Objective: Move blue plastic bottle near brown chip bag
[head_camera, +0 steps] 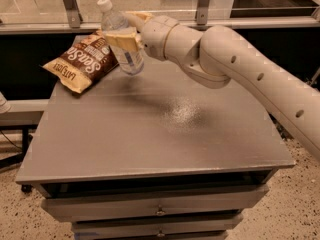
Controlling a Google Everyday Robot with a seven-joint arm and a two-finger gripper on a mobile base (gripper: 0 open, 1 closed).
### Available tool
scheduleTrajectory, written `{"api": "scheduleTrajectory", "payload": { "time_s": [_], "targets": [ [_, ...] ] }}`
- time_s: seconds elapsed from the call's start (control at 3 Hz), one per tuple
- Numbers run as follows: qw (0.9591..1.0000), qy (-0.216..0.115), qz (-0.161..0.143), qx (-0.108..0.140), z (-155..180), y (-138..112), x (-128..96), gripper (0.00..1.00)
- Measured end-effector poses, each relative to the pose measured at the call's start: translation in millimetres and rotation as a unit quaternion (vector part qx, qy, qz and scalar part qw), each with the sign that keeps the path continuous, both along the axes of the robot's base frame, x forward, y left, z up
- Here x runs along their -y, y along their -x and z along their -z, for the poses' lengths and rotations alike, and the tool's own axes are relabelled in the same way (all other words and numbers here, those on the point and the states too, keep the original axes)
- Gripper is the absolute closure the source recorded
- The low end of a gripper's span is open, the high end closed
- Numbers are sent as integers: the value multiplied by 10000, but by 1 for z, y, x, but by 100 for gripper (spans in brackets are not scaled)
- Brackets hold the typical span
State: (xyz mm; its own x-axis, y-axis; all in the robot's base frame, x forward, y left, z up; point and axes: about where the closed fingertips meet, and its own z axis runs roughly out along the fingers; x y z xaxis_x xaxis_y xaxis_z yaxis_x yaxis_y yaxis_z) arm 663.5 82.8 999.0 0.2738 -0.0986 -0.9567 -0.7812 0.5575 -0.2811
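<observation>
The blue plastic bottle (pixel 121 41) is clear with a white cap and a pale label. It hangs tilted in the air, cap up and to the left, above the table's far left part. My gripper (pixel 127 30) is shut on the bottle around its middle, tan fingers on either side. The brown chip bag (pixel 81 63) lies flat on the grey table (pixel 150 134) at the far left corner, just left of and below the bottle. The bottle's lower end overlaps the bag's right edge in view.
My white arm (pixel 240 69) reaches in from the right over the table's back half. A metal rail and glass (pixel 210 19) run behind the table. Drawers (pixel 160 211) sit under the tabletop. The floor is speckled.
</observation>
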Motion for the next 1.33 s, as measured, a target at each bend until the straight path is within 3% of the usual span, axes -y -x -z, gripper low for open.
{"api": "scheduleTrajectory", "payload": {
  "time_s": [0.67,1.33],
  "targets": [
    [9995,-162,-90,-238,19,-29,-21,100],
    [9954,-830,-215,-429,23,-43,-23,100]
  ]
}}
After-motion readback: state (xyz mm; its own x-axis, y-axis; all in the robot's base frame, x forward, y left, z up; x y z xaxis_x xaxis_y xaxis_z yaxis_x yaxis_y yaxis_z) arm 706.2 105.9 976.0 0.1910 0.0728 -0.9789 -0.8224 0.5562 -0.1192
